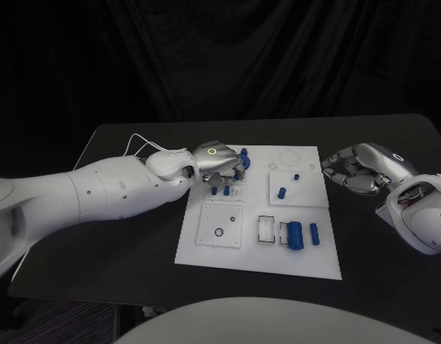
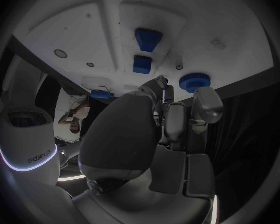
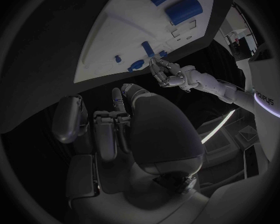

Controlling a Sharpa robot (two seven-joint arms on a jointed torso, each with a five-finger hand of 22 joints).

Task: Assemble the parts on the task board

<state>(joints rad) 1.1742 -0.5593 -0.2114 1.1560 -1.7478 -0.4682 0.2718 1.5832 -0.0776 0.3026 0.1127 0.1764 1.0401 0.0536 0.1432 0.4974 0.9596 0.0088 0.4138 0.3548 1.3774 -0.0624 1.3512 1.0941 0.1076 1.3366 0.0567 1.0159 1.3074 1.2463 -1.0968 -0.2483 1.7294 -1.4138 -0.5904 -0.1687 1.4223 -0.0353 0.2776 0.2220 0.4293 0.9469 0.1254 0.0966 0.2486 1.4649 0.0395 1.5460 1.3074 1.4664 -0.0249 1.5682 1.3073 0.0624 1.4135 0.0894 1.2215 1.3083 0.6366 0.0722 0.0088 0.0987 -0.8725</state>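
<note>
**Left hand working at the board's far left corner**

The left hand is hovering over the far left part of the board, fingers pointing down among the small blue parts there. A round blue part is lying just past its fingertips, and two blue blocks are sitting further along the board. Whether the fingers are pinching a part or holding nothing cannot be told; they are bunched together and hiding whatever lies beneath.

The right hand is waiting off the board's right edge, fingers curled in with nothing in them.

Other parts are lying on the board near its front, with a peg standing mid-board.

To do this step well, the left hand should probably be lowering straight down, keeping any held part upright over its socket, and pressing gently. The likely risk is knocking the neighbouring pegs with the bunched fingers.
</note>
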